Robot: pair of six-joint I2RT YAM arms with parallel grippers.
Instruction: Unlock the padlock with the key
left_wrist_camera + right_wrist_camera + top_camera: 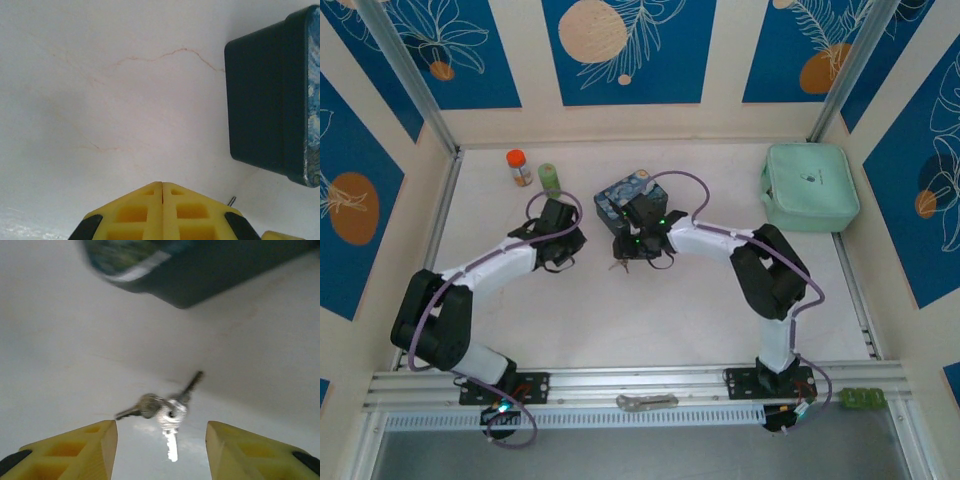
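Note:
The key [169,426] is bright and slim and lies on the white table on a small bunch with two darker keys. That bunch [618,266] sits just in front of the blue starry tin [625,190]. My right gripper [161,426] hovers over the bunch, open, with one yellow finger [95,442] on each side and neither touching it. In the top view my right gripper [638,246] points down beside the tin. My left gripper [162,184] is shut on nothing, low over bare table left of the tin [265,100]. The padlock is hidden.
An orange-capped bottle [518,166] and a green roll [549,179] stand at the back left. A mint zip case [810,186] lies at the back right. A silver wrench-like piece [646,402] rests on the front rail. The tin's corner [200,270] looms just beyond the keys.

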